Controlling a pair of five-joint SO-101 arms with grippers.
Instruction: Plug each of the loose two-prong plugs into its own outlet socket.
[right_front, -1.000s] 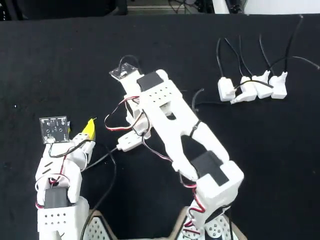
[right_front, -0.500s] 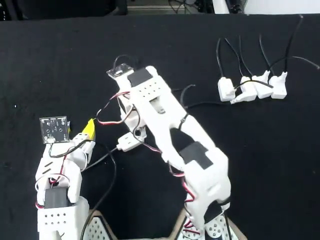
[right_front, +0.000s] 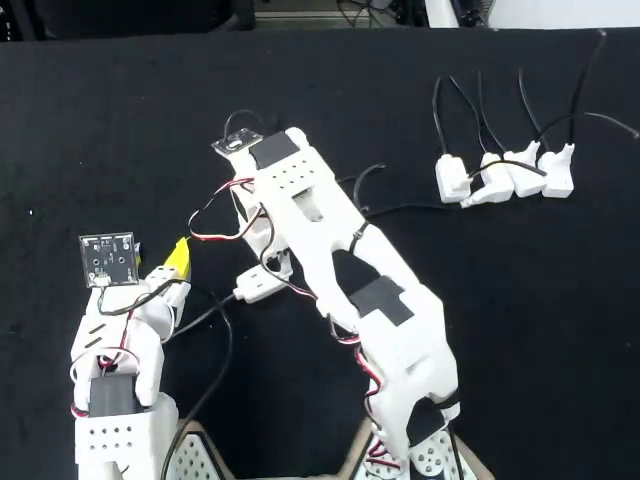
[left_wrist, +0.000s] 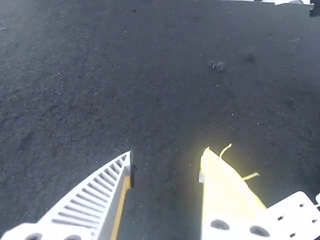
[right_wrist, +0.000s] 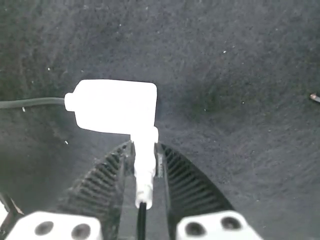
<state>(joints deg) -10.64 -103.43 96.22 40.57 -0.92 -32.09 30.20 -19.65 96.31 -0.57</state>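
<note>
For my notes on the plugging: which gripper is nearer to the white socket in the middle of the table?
Right. The right gripper holds a plug that meets the socket. The left gripper is open above the table, apart from the socket.

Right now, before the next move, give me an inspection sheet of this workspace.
Surface: black cloth over the table, lying flat.
Job's things: white plug held in the right gripper, its tip touching a white socket block; whether it is seated cannot be told. A cluster of white plug pieces lies at the far right.
Clutter: nothing seen.
Grippers: left gripper open over bare cloth; right gripper shut on the plug.
Cables: a black cable leaves the socket block; black cables run from the cluster toward the far edge.
Surroundings: dim shapes beyond the far edge, not identifiable.
</note>
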